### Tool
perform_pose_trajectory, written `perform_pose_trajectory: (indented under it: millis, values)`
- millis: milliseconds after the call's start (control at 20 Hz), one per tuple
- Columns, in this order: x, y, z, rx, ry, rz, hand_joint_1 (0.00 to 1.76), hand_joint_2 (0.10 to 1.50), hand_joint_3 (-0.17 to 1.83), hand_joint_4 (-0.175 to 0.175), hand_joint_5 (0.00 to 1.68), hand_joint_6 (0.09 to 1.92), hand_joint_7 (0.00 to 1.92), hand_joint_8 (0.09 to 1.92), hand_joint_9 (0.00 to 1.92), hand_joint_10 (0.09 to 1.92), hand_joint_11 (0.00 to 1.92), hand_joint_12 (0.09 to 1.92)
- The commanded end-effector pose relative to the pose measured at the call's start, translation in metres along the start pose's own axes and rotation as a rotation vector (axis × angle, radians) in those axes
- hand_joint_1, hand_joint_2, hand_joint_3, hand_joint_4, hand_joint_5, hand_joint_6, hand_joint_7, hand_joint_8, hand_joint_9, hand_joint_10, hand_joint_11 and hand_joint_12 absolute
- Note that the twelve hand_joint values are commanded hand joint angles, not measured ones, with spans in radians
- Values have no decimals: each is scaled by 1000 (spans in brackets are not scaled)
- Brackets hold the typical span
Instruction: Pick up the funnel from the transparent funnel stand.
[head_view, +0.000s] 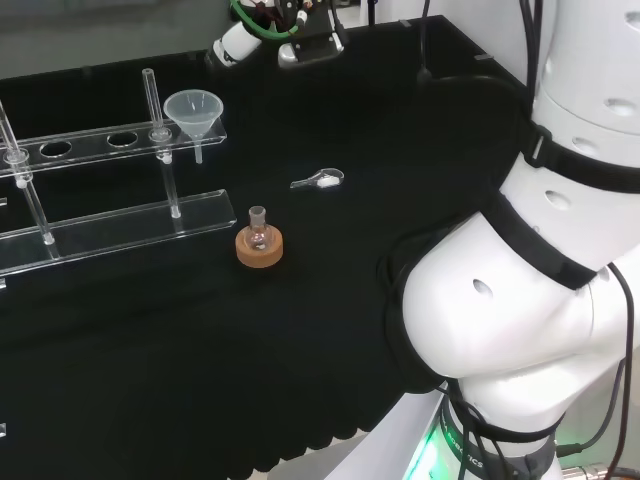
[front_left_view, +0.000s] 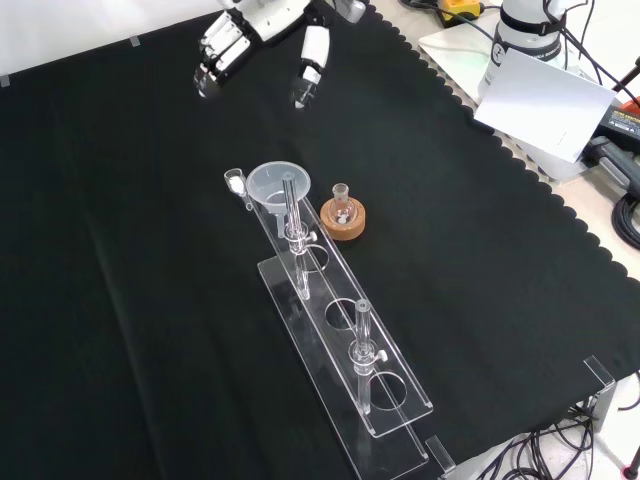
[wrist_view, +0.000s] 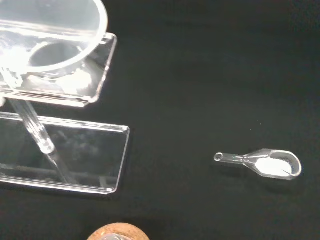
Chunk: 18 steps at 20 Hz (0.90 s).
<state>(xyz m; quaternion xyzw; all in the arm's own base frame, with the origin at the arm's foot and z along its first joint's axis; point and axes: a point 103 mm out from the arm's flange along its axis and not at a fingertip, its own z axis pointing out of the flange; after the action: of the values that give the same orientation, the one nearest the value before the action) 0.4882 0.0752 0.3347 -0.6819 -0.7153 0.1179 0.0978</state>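
In the stand (front_left_view: 375, 395), unlabelled funnel (front_left_view: 272, 185)

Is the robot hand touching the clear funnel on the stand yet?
Apart. The front view shows the black and white robot hand hanging well above the clear plastic funnel, with bare black cloth between them.

black cloth (front_left_view: 120, 300) scalloped edge | white bench top (front_left_view: 455, 45) beyond | cables (front_left_view: 625, 215) at right
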Motion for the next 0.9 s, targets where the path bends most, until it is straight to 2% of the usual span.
perform_pose_trajectory:
  millis: [50, 200, 450, 600, 900]
  values:
    - [50, 13, 17, 98, -58, -40, 423, 822, 193, -35, 131, 87, 0, 538, 174, 824, 188, 1480]
    - [64, 14, 17, 103, -60, -61, 422, 797, 179, -44, 110, 87, 0, 518, 163, 839, 201, 1495]
    - [76, 13, 16, 112, -76, -49, 414, 773, 164, -49, 102, 87, 0, 526, 165, 860, 239, 1514]
    - [84, 16, 19, 141, -94, -35, 456, 747, 150, -57, 88, 87, 0, 525, 166, 870, 265, 1521]
    - [87, 23, 27, 167, -114, -73, 579, 716, 132, -69, 66, 87, 0, 485, 146, 892, 295, 1515]
